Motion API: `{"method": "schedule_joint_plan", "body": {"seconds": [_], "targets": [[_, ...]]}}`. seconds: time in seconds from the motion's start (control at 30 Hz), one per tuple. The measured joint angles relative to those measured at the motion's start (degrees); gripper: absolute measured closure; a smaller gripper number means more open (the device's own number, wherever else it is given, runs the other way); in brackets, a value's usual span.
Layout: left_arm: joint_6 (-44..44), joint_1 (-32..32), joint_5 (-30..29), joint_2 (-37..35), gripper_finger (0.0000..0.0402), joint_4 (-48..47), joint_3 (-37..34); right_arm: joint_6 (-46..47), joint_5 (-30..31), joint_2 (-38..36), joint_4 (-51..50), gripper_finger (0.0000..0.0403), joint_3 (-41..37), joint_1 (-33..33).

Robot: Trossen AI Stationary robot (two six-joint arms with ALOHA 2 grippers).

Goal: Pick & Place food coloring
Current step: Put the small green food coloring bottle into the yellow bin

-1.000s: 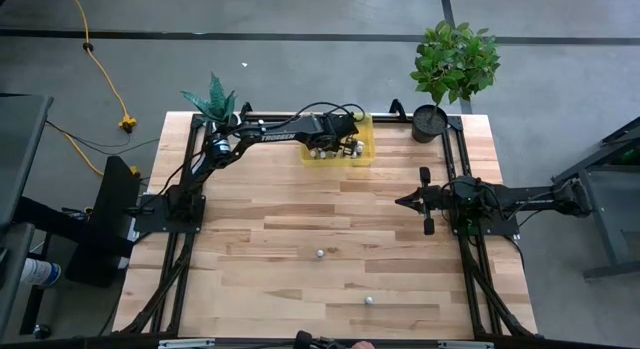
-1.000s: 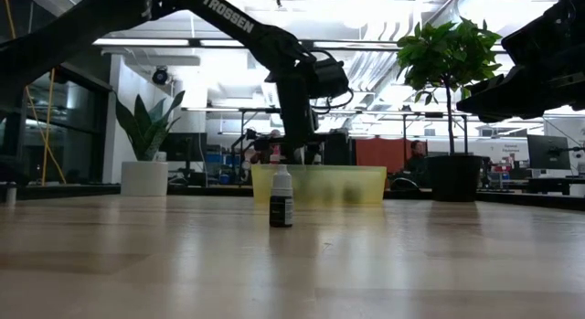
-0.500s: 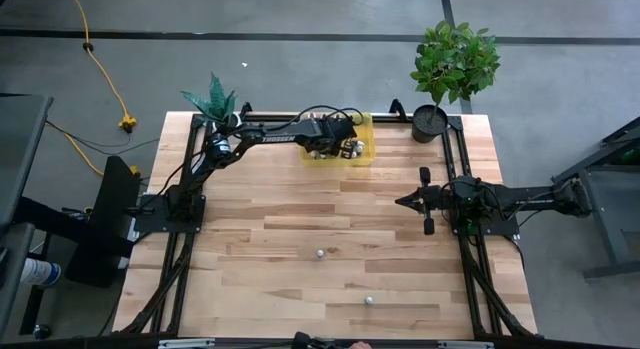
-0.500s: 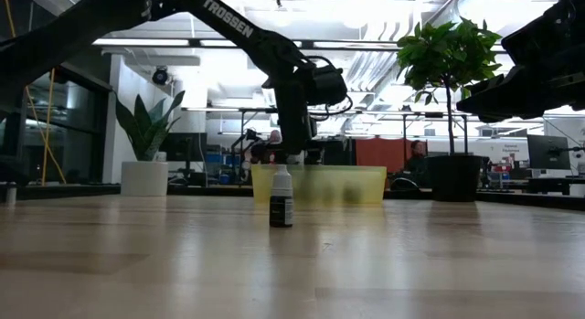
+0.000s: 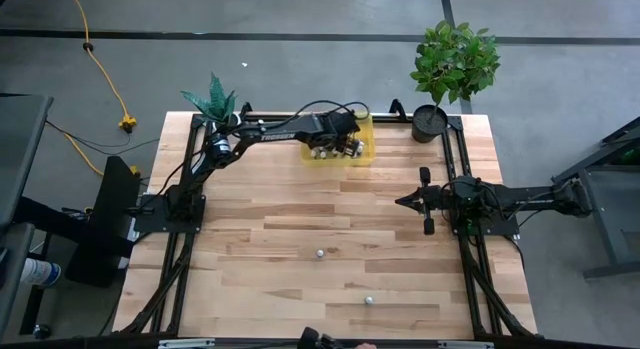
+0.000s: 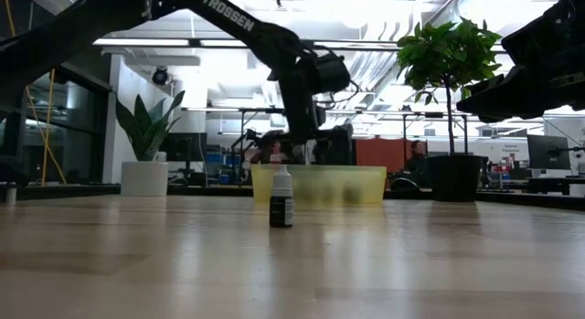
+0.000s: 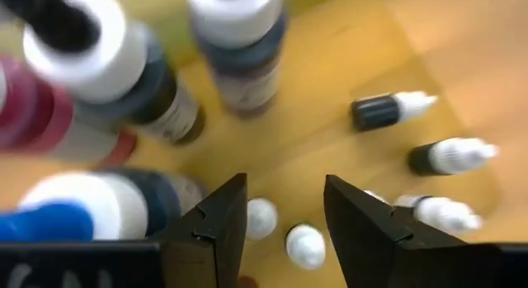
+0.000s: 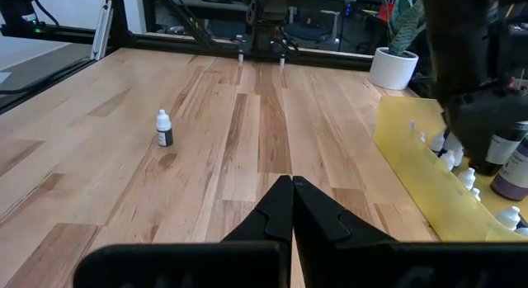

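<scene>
The food coloring bottles stand and lie in the translucent yellow tray (image 5: 365, 154) at the table's far edge. In the left wrist view, larger bottles (image 7: 239, 49) stand upright and small white-capped ones (image 7: 452, 156) lie on the tray floor. Two more small bottles stand alone on the wood, one mid-table (image 5: 319, 253) (image 6: 281, 198) (image 8: 164, 129) and one nearer the near edge (image 5: 368, 300). My left gripper (image 5: 345, 142) (image 7: 285, 218) hangs open over the tray, fingers pointing down above two small white caps (image 7: 262, 218). My right gripper (image 5: 400, 200) (image 8: 292, 185) waits shut at the table's right side.
A potted plant (image 5: 432, 119) stands at the far right corner and a smaller one (image 5: 213, 99) at the far left corner. The arms' black frames (image 5: 170, 214) run along both side edges. Bare wood lies around the two lone bottles.
My left gripper has stayed over the tray. It shifted slightly toward the table's left and dipped, then came back toward the right and rose a little. The two lone bottles and my right arm have kept still.
</scene>
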Motion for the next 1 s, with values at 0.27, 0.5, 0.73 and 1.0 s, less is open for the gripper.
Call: {"method": "schedule_joint_plan", "body": {"seconds": [0.27,0.5,0.73,1.0], "targets": [[6.7,-0.9,1.2,0.0,0.0247,-0.4,4.4,0.0,0.0,0.0,0.0,0.0402,0.0,0.0],[16.2,-3.6,3.9,-3.3,0.0247,-2.2,5.5,0.0,0.0,0.0,0.0,0.0402,0.0,0.0],[28.6,-9.0,13.3,-8.7,0.0247,-7.6,5.6,0.0,0.0,0.0,0.0,0.0402,0.0,0.0],[32.9,-14.9,17.1,-14.4,0.0247,-19.2,5.6,0.0,0.0,0.0,0.0,0.0402,0.0,0.0]]}}
